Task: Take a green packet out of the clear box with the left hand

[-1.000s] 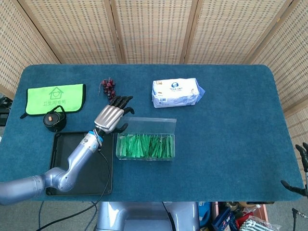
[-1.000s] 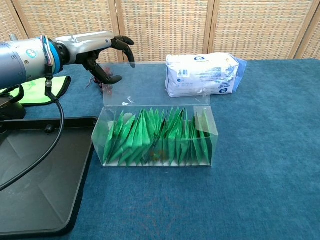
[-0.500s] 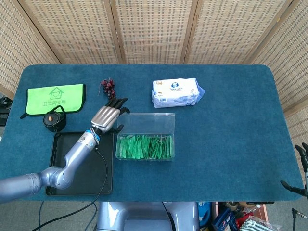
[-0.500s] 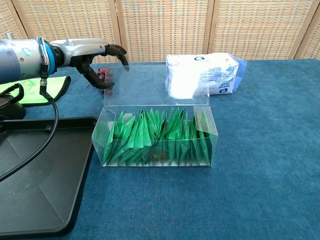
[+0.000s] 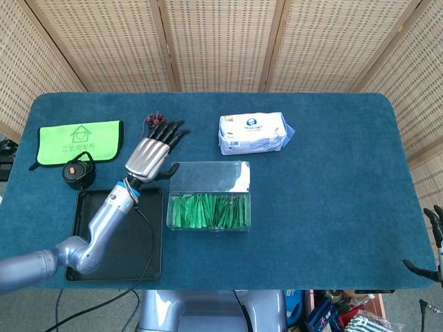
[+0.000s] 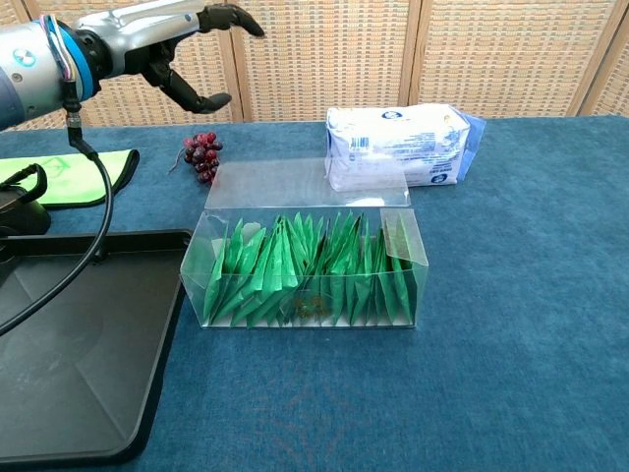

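Note:
The clear box [image 5: 208, 209] [image 6: 307, 269] stands mid-table, its lid [image 5: 210, 176] [image 6: 310, 183] folded flat behind it. Several green packets [image 5: 208, 210] [image 6: 305, 270] stand on edge inside. My left hand [image 5: 151, 153] [image 6: 182, 41] hovers up and to the left of the box, fingers spread, holding nothing. In the chest view it is raised high above the table, clear of the lid. Of my right hand [image 5: 430, 242] only dark fingertips show at the right edge of the head view, off the table.
A black tray [image 5: 90, 242] [image 6: 69, 344] lies left of the box. A bunch of grapes [image 5: 154, 118] [image 6: 200, 156] sits behind the hand. A white tissue pack [image 5: 253, 133] [image 6: 398, 145] lies behind the box, a green cloth [image 5: 79, 142] and a small black pot [image 5: 79, 173] at far left.
My left hand has risen and drawn back to the left, away from the box. The lid, standing up a second ago, now lies flat behind the box.

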Controlling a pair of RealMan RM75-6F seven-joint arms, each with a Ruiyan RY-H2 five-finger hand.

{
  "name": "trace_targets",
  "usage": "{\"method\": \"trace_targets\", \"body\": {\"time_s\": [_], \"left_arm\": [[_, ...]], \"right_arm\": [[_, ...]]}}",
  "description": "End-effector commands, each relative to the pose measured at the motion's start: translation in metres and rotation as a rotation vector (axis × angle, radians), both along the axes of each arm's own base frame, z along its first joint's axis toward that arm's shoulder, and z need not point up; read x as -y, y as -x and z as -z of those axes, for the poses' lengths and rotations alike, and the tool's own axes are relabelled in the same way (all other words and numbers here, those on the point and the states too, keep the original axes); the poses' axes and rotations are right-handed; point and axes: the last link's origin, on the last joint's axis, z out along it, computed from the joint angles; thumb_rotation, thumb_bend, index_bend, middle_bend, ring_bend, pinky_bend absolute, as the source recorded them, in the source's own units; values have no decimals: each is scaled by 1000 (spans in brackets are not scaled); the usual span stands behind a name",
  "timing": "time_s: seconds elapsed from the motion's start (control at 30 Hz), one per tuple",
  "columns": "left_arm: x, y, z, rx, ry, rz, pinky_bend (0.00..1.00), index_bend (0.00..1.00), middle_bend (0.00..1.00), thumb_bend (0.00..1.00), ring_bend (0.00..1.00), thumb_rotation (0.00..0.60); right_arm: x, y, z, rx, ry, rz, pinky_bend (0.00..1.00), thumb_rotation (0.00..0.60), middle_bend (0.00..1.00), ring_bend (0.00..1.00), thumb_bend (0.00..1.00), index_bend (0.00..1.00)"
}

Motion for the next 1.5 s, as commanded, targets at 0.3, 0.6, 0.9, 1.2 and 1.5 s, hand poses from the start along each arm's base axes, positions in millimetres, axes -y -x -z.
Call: {"method": "trace_targets", "body": {"time_s": [0.3,0.6,0.9,1.2,1.5], "left_arm": [[37,2,34,-189,198,213,0,330,0,435,0,600],[39,1,65,-217,232,210,0,352,0,435,0,600],[34,-2,80,-244,209,217,0,352,0,435,0,600],[30,-2,88,-259,222,207,0,352,0,434,0,600],[29,-1,93,-268,225,204,0,362,0,435,0,600]], "right_arm": [[1,1,0,-2,3,2,0,600,0,0,0,0],[1,2,0,-1,2,8,0,600,0,0,0,0],[3,4,0,8,10,1,0,600,0,0,0,0],[5,5,2,6,7,0,0,600,0,0,0,0],[5,5,1,7,12,2,0,600,0,0,0,0]]}}
